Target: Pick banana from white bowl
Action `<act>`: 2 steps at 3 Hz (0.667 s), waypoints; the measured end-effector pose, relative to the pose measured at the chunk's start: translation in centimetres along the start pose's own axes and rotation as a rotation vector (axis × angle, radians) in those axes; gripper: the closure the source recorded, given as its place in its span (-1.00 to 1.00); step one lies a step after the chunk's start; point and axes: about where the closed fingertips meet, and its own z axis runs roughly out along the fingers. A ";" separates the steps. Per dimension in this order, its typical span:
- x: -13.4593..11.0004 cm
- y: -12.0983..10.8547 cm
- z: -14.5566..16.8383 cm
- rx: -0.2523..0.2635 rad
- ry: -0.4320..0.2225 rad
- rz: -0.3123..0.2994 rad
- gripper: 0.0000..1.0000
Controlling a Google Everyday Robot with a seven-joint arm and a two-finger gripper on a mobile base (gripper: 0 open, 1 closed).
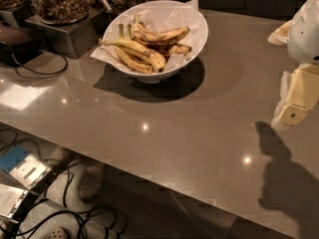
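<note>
Gripper point(295, 106), over countertop point(174, 133), fully open; banana point(162, 36), atop other bananas point(142, 51) in white bowl point(149, 76), well apart to its left.

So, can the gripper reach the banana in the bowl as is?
Probably yes: gripper hangs far right, only bare counter between, and the banana lies exposed atop the white bowl's pile.

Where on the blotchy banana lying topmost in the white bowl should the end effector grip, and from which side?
Probably its middle, from above, closing across its width. The banana lies topmost, running left to right, so its middle is exposed, while the white bowl has a rim that blocks sideways approach. The end effector hangs at the right, away from the bowl.
</note>
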 end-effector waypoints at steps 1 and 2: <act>-0.5 -0.4 -0.1 0.004 -0.002 0.005 -1.00; -2.9 -2.8 0.9 -0.039 0.015 0.018 -1.00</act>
